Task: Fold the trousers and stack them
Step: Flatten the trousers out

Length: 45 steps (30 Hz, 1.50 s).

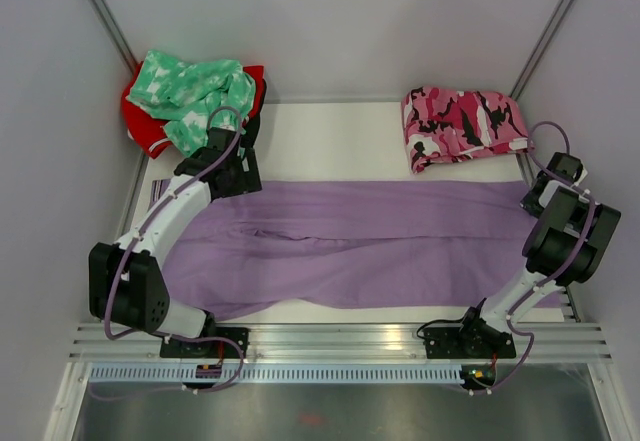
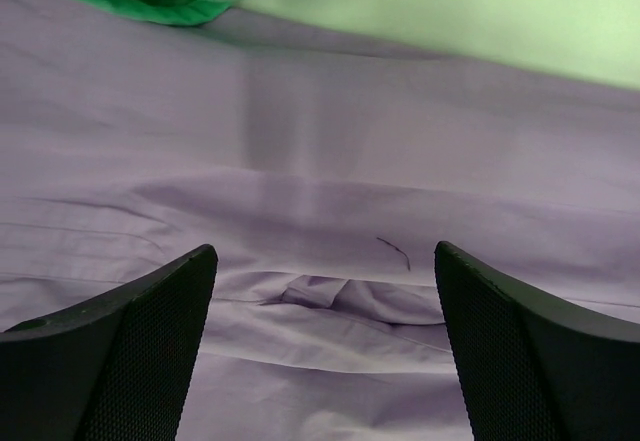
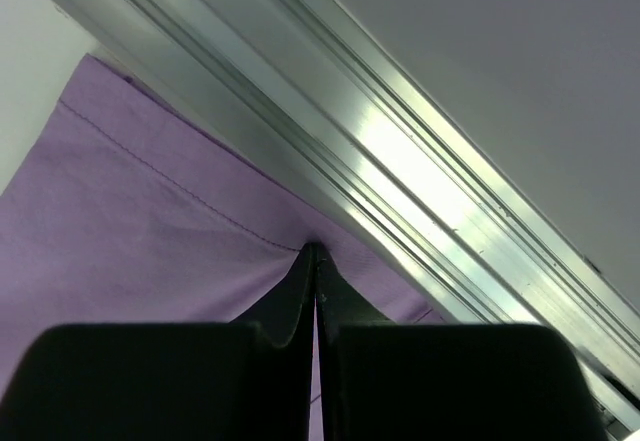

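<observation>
Sideways, trousers [image 1: 380,236]: waistband [image 1: 157,193] left, hems [image 3: 180,158] right.

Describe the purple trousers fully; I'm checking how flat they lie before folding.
The trousers are plain lilac, thin soft-looking cloth, spread lengthwise across the white table, mostly flat with shallow wrinkles along the middle. Pale stripes mark the left end. The left pincer hovers open above them; the right pincer is shut on the stitched hem at the right end, beside the metal rail.
</observation>
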### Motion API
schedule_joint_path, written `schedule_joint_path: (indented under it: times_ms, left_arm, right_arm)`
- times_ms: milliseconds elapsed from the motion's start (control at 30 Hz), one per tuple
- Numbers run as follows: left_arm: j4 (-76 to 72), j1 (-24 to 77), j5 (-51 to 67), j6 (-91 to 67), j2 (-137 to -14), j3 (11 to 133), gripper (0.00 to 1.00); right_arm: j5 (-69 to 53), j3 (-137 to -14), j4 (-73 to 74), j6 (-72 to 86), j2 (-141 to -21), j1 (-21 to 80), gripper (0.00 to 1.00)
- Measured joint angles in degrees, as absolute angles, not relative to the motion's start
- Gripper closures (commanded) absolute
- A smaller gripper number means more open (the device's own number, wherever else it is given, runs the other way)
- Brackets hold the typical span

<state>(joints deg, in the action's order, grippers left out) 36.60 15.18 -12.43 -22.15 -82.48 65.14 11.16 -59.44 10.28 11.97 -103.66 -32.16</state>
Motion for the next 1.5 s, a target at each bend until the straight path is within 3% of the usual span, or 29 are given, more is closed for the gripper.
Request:
schedule_joint_path:
  times_ms: [300,367,400,433,533,633,667,833,867,933,967,1000,1267,1500]
  left_arm:
    - [37.6,6.4,-10.6,-27.5,-82.9,60.3,0.03]
    - [37.6,0.7,-9.1,-29.1,-82.9,57.9,0.03]
    - [37.6,-1.8,-9.0,-29.8,-82.9,57.0,0.03]
    - [37.7,-3.7,-9.1,-30.3,-82.9,56.5,0.04]
    - [37.5,-6.0,-9.6,-31.7,-83.0,56.2,0.08]
    - [37.1,-7.9,-10.0,-33.3,-85.0,56.6,0.17]
    - [36.9,-8.3,-10.2,-33.7,-86.2,56.9,0.29]
    - [35.1,-9.0,-10.6,-35.6,-95.4,60.1,0.63]
    - [34.7,-9.0,-10.6,-35.7,-96.8,60.5,0.74]
    - [34.0,-8.9,-10.6,-35.8,-99.0,60.9,0.82]
    - [33.6,-8.9,-10.6,-35.7,-99.9,61.2,0.93]
    - [33.3,-8.9,-10.6,-35.8,-100.5,61.4,0.97]
    - [32.7,-8.9,-10.9,-35.6,-106.3,68.3,0.98]
    - [31.8,-8.9,-10.9,-35.4,-109.7,72.6,0.98]
  right_arm:
    - [4.3,-62.0,10.3,9.6,-103.7,-30.5,1.0]
    - [3.6,-63.7,10.2,9.5,-103.8,-29.6,0.83]
    - [3.2,-65.0,10.4,9.7,-104.0,-29.1,0.68]
    - [2.7,-66.5,10.8,9.9,-104.4,-28.8,0.45]
    - [1.3,-70.5,11.4,10.4,-105.0,-28.5,0.15]
    - [0.5,-71.5,11.7,10.3,-103.5,-27.3,0.02]
    - [0.3,-71.3,12.0,10.2,-102.3,-26.3,0.02]
    - [-3.1,-68.5,11.9,10.8,-93.5,-18.8,0.02]
    - [-3.9,-67.7,11.5,11.4,-91.6,-17.6,0.02]
    - [-5.5,-65.9,10.9,12.6,-88.3,-16.5,0.02]
    - [-6.0,-64.7,10.7,13.2,-86.9,-16.4,0.02]
    - [-6.4,-63.8,10.7,13.8,-86.0,-16.4,0.02]
    - [-9.4,-51.7,10.4,17.8,-82.2,-11.2,0.02]
    - [-9.2,-49.8,11.2,19.5,-83.3,-2.3,0.02]
